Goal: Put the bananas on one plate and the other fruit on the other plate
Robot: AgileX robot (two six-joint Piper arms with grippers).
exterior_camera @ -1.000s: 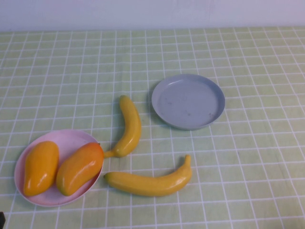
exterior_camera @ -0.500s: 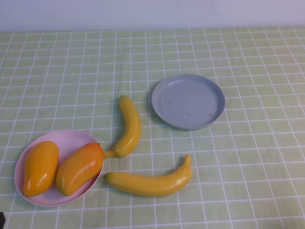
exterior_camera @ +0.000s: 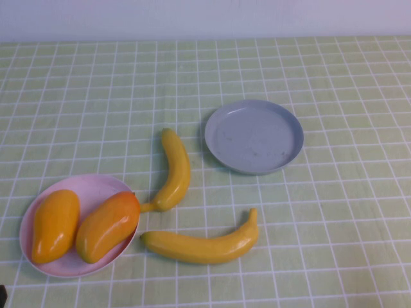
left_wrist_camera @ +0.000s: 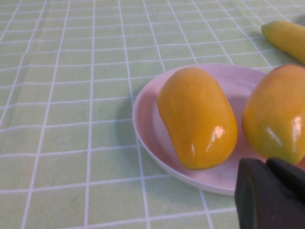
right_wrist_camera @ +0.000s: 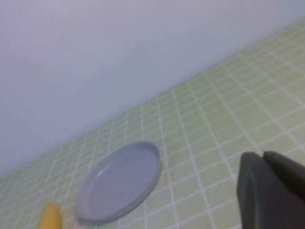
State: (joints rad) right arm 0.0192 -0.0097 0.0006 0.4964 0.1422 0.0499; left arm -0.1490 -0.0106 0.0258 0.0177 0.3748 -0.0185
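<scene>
The bench (exterior_camera: 334, 244), under its green checked cloth, carries everything. The pale pink plate (exterior_camera: 96, 187) sits at the near left and already holds both mangoes (exterior_camera: 54, 224), lying side by side and filling most of it. The grey-blue plate (exterior_camera: 253, 136) lies bare, further back and right of centre. Both bananas are on the cloth between the plates: one banana (exterior_camera: 173, 170) curves from near the grey plate's left edge down to the pink plate's rim, its stem almost touching it; the other banana (exterior_camera: 200, 242) lies across the near side, just beside the redder mango.

The left gripper (left_wrist_camera: 270, 193) hovers low at the pink plate's near rim, close to the mangoes; it is pressed together, holding nothing. The right gripper (right_wrist_camera: 271, 188) hangs above the cloth well off from the grey plate, and it is likewise shut and empty.

The fruit half looks done; the bananas remain. Risks: each banana is longer than the grey plate is wide, so one set off-centre could tip over the rim, and the glossy curved skin may slip or swivel in a pinch. Lifting the first banana carelessly could nudge the pink plate.
</scene>
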